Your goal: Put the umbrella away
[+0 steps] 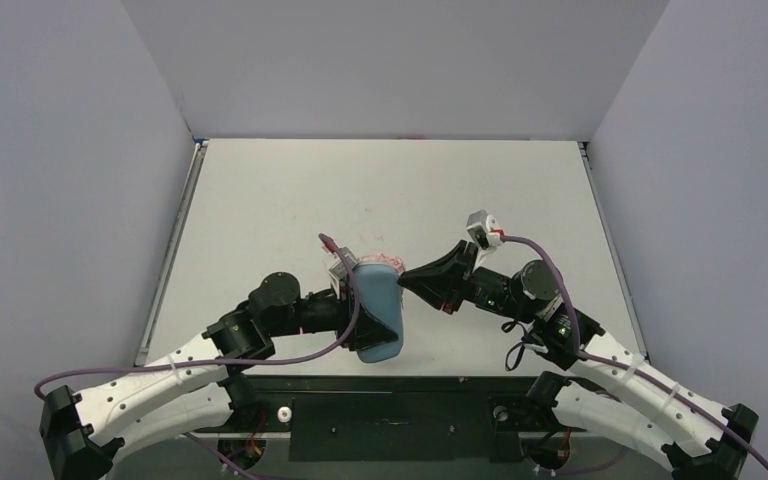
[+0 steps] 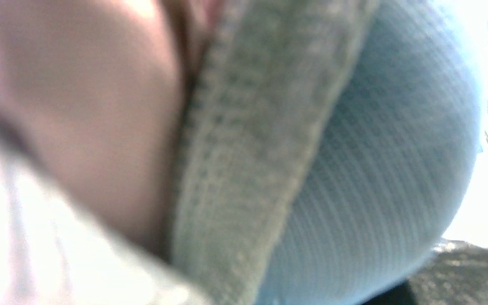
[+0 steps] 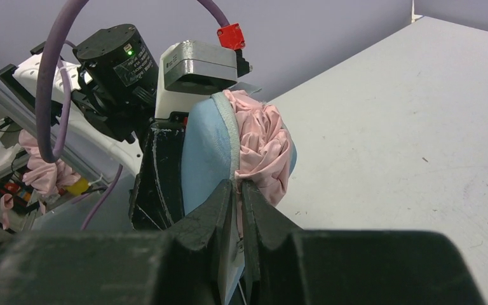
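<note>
The umbrella's salmon-pink fabric [image 1: 381, 262] bulges out of the open top of a light blue case [image 1: 378, 318] held above the table's near middle. My left gripper [image 1: 352, 300] is shut on the case from the left; its black fingers [image 3: 160, 171] press the case's blue wall [image 3: 204, 149]. Crumpled pink canopy [image 3: 264, 143] spills past the case's grey-white rim. My right gripper [image 3: 237, 185] is shut on that rim, with a little pink fabric caught between the jaws. The left wrist view is filled with blurred blue case [image 2: 387, 165], its woven rim and pink fabric [image 2: 95, 95]. Shaft and handle are hidden.
The white table [image 1: 380, 190] stretches behind and to both sides of the case, enclosed by grey walls. In the right wrist view, pink cloth and clutter [image 3: 38, 171] lie beyond the table at the left.
</note>
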{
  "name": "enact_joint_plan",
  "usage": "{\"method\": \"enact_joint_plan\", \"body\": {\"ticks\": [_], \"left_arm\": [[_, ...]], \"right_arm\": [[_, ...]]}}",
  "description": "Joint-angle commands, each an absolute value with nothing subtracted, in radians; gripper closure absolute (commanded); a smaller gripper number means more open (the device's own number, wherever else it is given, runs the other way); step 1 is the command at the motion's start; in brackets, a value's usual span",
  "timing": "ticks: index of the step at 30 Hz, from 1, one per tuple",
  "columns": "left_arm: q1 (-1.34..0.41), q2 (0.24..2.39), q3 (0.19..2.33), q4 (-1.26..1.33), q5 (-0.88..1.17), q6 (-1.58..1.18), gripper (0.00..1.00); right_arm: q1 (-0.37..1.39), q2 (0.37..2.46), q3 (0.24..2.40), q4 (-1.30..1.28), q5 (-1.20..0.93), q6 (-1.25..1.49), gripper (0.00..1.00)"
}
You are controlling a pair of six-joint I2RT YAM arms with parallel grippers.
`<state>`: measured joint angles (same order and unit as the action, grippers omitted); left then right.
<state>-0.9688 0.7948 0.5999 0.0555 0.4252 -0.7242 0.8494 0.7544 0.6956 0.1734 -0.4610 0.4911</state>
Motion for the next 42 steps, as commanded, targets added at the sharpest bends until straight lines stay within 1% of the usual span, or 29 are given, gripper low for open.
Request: {"method": "enact_joint_plan", "body": {"ticks": [1,8,9,10,11,12,14,16,19,21,22,23,24,25,26,29,30,31,35,38,42], "left_arm": [[-0.964,0.784,0.672,0.198,0.477,-0.724,0.84],[-0.963,0.758,0.663,0.234,0.515,-0.721,0.84],[-0.963,0.753,0.663,0.223,0.504,-0.717,0.84],[-0.962,0.750,0.663,0.204,0.494,-0.709,0.84],[-0.958,0.744,0.663,0.196,0.479,-0.707,0.84],[-0.956,0.740,0.661,0.190,0.476,-0.706,0.84],[-0.951,0.732,0.654,0.197,0.481,-0.710,0.84],[-0.950,0.730,0.650,0.207,0.496,-0.712,0.84],[-0.950,0.733,0.645,0.232,0.523,-0.714,0.84],[-0.949,0.737,0.644,0.250,0.545,-0.717,0.84],[-0.950,0.737,0.645,0.261,0.557,-0.719,0.83],[-0.950,0.737,0.647,0.263,0.561,-0.720,0.83],[-0.949,0.736,0.651,0.264,0.567,-0.719,0.83],[-0.948,0.737,0.652,0.264,0.571,-0.719,0.83],[-0.949,0.737,0.656,0.260,0.573,-0.717,0.83],[-0.948,0.744,0.661,0.250,0.574,-0.712,0.83],[-0.948,0.745,0.662,0.250,0.573,-0.712,0.83],[-0.948,0.749,0.662,0.250,0.573,-0.713,0.83],[-0.949,0.756,0.656,0.258,0.570,-0.718,0.83],[-0.948,0.756,0.657,0.256,0.562,-0.717,0.83],[-0.947,0.752,0.660,0.254,0.553,-0.714,0.83]], "right_arm": [[0.848,0.781,0.695,0.226,-0.518,0.501,0.92],[0.848,0.791,0.699,0.235,-0.541,0.504,0.92],[0.848,0.785,0.701,0.231,-0.543,0.504,0.88],[0.846,0.779,0.705,0.227,-0.543,0.503,0.83],[0.839,0.760,0.707,0.212,-0.538,0.498,0.69],[0.835,0.750,0.710,0.188,-0.517,0.495,0.48],[0.816,0.714,0.709,0.154,-0.468,0.489,0.27],[0.791,0.687,0.696,0.145,-0.446,0.499,0.23],[0.766,0.699,0.692,0.148,-0.465,0.521,0.21],[0.764,0.711,0.691,0.158,-0.481,0.535,0.23],[0.764,0.711,0.688,0.179,-0.491,0.546,0.30],[0.763,0.714,0.682,0.192,-0.496,0.554,0.32],[0.764,0.714,0.680,0.220,-0.511,0.567,0.39],[0.764,0.717,0.679,0.233,-0.530,0.574,0.44],[0.763,0.719,0.678,0.258,-0.538,0.587,0.51],[0.763,0.733,0.677,0.293,-0.562,0.601,0.58],[0.764,0.736,0.676,0.306,-0.567,0.606,0.63],[0.764,0.741,0.674,0.312,-0.577,0.607,0.65],[0.763,0.738,0.666,0.352,-0.595,0.618,0.84],[0.763,0.716,0.660,0.359,-0.601,0.616,0.86],[0.763,0.702,0.661,0.353,-0.622,0.610,0.83]]}}
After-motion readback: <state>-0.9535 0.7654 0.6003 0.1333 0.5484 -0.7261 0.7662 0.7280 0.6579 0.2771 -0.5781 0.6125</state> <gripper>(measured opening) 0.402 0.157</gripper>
